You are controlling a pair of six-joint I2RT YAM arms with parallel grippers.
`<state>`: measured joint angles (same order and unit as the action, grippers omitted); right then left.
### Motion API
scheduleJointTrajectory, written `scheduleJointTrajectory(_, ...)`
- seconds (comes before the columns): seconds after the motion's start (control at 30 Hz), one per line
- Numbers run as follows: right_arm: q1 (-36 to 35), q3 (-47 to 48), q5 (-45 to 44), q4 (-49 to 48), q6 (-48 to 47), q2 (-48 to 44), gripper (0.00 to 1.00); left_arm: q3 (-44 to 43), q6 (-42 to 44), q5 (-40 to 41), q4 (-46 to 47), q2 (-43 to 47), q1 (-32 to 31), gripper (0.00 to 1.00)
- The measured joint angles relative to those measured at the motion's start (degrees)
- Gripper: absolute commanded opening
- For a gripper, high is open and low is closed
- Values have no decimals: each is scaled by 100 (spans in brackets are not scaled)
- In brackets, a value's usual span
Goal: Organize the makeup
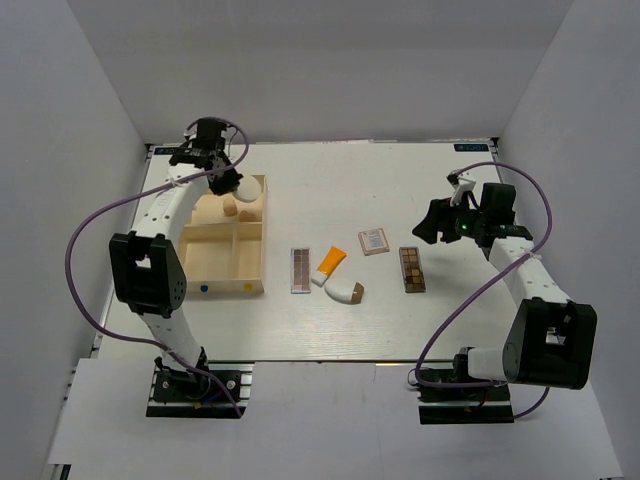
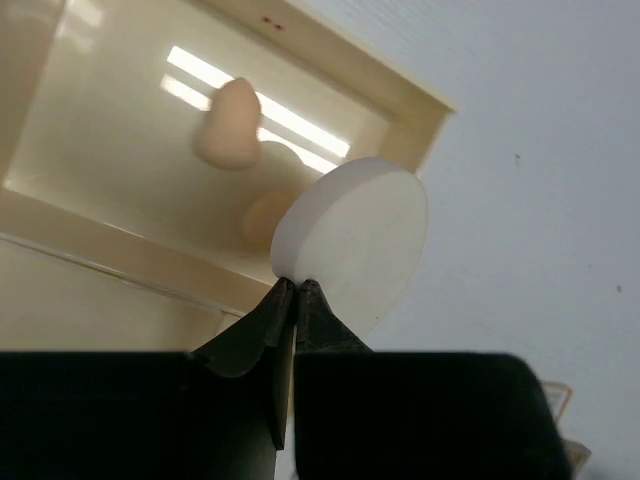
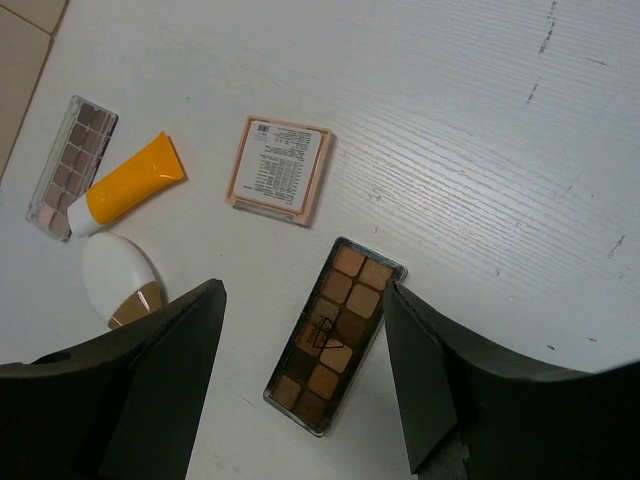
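My left gripper is shut on the edge of the round cream puff and holds it above the far right corner of the wooden tray. Two peach sponges lie in that far compartment. My right gripper is open and empty, above the brown eyeshadow palette. The square compact, orange tube and pink-toned palette lie on the table.
A white oval item with a brown end lies just in front of the tube. The tray's near compartments show small blue and yellow spots. White walls enclose the table on three sides.
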<state>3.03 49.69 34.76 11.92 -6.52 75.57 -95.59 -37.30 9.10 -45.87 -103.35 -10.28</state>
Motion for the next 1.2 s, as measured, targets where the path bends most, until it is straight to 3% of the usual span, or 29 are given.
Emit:
scheduleJointTrajectory(0.07, -4, -2, 13, 0, -42, 0, 70, 146, -22, 85, -4, 7, 197, 12)
scheduleJointTrajectory(0.1, -4, -4, 20, 0, -66, 0, 70, 177, -26, 109, -15, -4, 286, 23)
scheduleJointTrajectory(0.17, -4, -11, 24, 7, -136, 0, 71, 201, -35, 149, -11, -11, 391, 34)
scheduleJointTrajectory(0.2, -4, -15, 24, 9, -166, 0, 71, 201, -37, 151, -4, -15, 428, 49)
scheduleJointTrajectory(0.3, -4, -15, 24, 28, -273, 0, 72, 201, -63, 166, 7, -44, 505, 74)
scheduleJointTrajectory(0.37, -4, -15, 26, 44, -326, 0, 74, 208, -76, 179, -2, -50, 551, 79)
scheduleJointTrajectory(0.6, -9, -52, 133, 144, -575, 31, 75, 280, 61, 2, 127, 50, 573, 79)
scheduleJointTrajectory(0.77, -83, -52, 208, 186, -852, 140, 72, 708, 479, -1300, 566, 494, 396, 81)
scheduleJointTrajectory(0.83, -131, -52, 210, 199, -938, 205, 60, 697, 658, -1808, 575, 490, 151, 81)
scheduleJointTrajectory(0.87, -157, -52, 208, 212, -981, 249, 49, 697, 739, -1969, 562, 466, -13, 80)
scheduleJointTrajectory(0.9, -184, -50, 208, 227, -1021, 295, 28, 697, 813, -2111, 538, 426, -219, 80)
scheduleJointTrajectory(1.0, -251, 4, 216, 356, -1080, 481, 5, 706, 955, -2293, 400, 310, -826, 76)
scheduleJointTrajectory(1.07, -280, 76, 219, 463, -1051, 612, 8, 704, 1010, -2306, 254, 251, -1204, 69)
scheduleJointTrajectory(1.1, -280, 103, 208, 487, -1034, 654, 21, 704, 1008, -2280, 201, 229, -1340, 67)
scheduleJointTrajectory(1.2, -358, 133, 149, 518, -999, 667, 39, 704, 1016, -2085, 35, 133, -1644, 58)
